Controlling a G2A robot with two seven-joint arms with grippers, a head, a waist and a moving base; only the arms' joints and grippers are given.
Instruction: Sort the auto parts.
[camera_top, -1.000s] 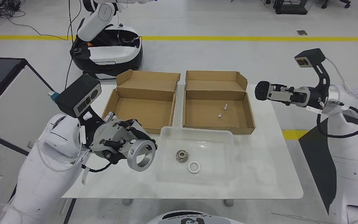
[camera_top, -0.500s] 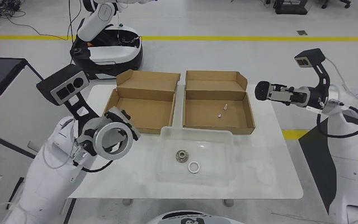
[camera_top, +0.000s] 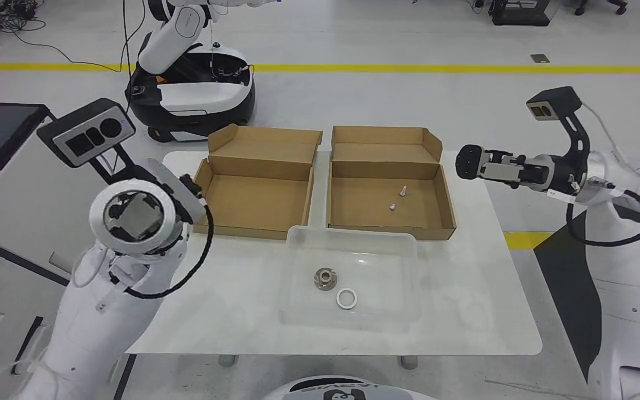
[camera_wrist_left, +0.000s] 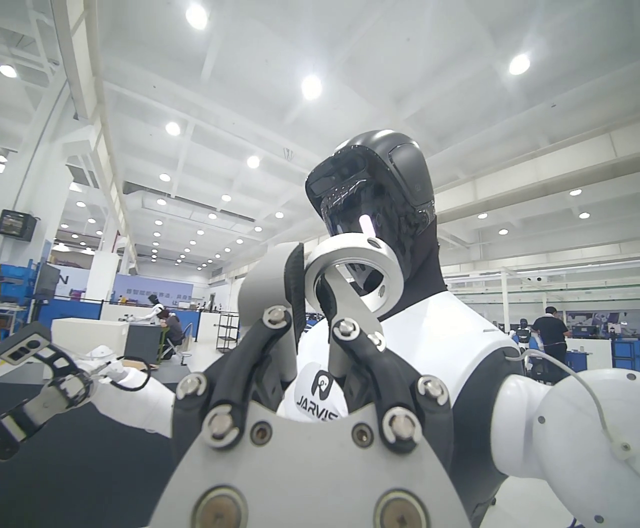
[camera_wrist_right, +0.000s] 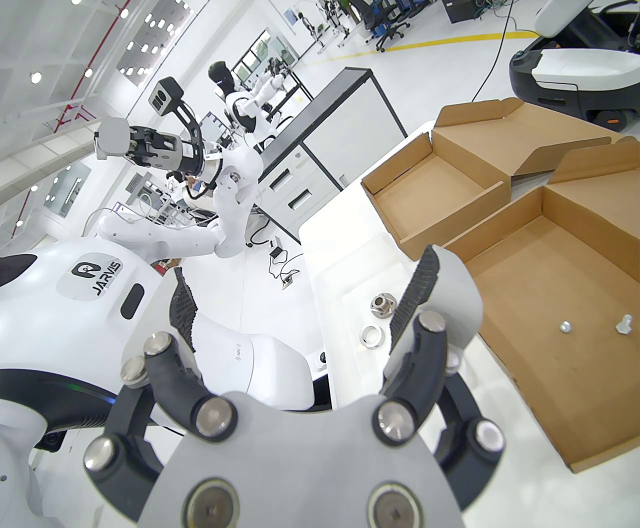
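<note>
Auto parts in silver metal are spread over a white tabletop (camera_top: 480, 280), and one of them is held in the air. Far left, beyond the tabletop's left edge, the left pincer (camera_wrist_left: 312, 284) sits high and points upward. It is closed narrowly on a large metal collar (camera_wrist_left: 391, 292), a thick ring with small holes in its outer wall. One finger presses the outside of the rim and the other passes through the hole, so the wall is clamped between them. The collar hangs well above the tabletop.

Next to the right, at the far side of the tabletop, stands the left box (camera_top: 255, 200), open brown cardboard with its lid folded back. Just beside it is the right box (camera_top: 360, 205), the same kind and also open. On its floor lie two small fasteners (camera_top: 392, 207), near each other but apart, around the middle.

In front of the two boxes, close against their front walls, sits a clear plastic tray (camera_top: 350, 233). Inside it are a flanged hub (camera_top: 323, 278) and, just to its right and nearer the front edge, a small ring (camera_top: 348, 299). The two lie apart.

Far right, the right pincer (camera_wrist_right: 305, 300) hangs over the tabletop's right side, level with the right box and pointing toward it. Its fingers are spread wide.
</note>
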